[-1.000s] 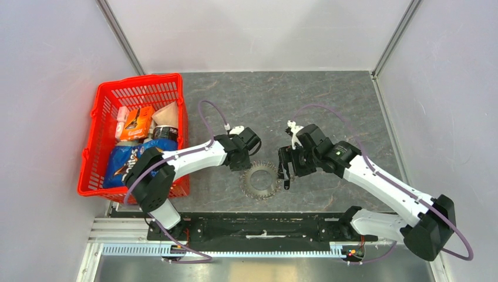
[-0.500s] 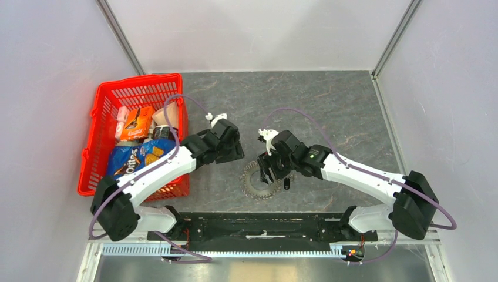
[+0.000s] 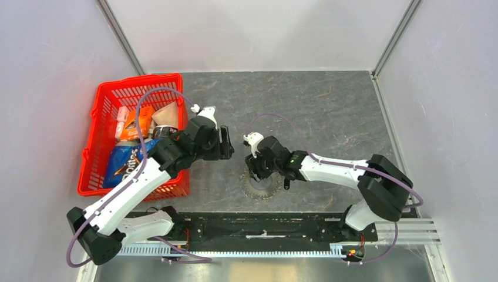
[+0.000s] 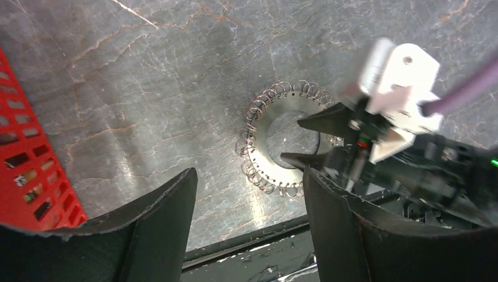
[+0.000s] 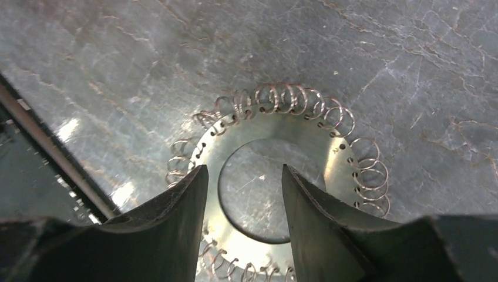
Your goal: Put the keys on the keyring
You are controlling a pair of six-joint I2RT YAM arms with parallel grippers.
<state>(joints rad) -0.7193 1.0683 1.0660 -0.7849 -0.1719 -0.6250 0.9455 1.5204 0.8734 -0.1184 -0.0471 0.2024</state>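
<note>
- Black right gripper (image 5: 244,173) hangs empty, jaws apart, straddling the centre hole of the keyring (image 5: 329,158), which lies flat on the table (image 3: 329,106) directly below.
- Key (image 3: 286,183), a tiny dark oblong, lies just right of the keyring, nearest the right arm.
- Left gripper (image 3: 226,144), spread and empty, hovers to the keyring's left.

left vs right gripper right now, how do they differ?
Left gripper sits off the keyring, near the red basket; right gripper hangs directly over the keyring, fingers either side of its centre hole. Left jaws look wider apart than the right's. Shared: both open, both empty.
</note>
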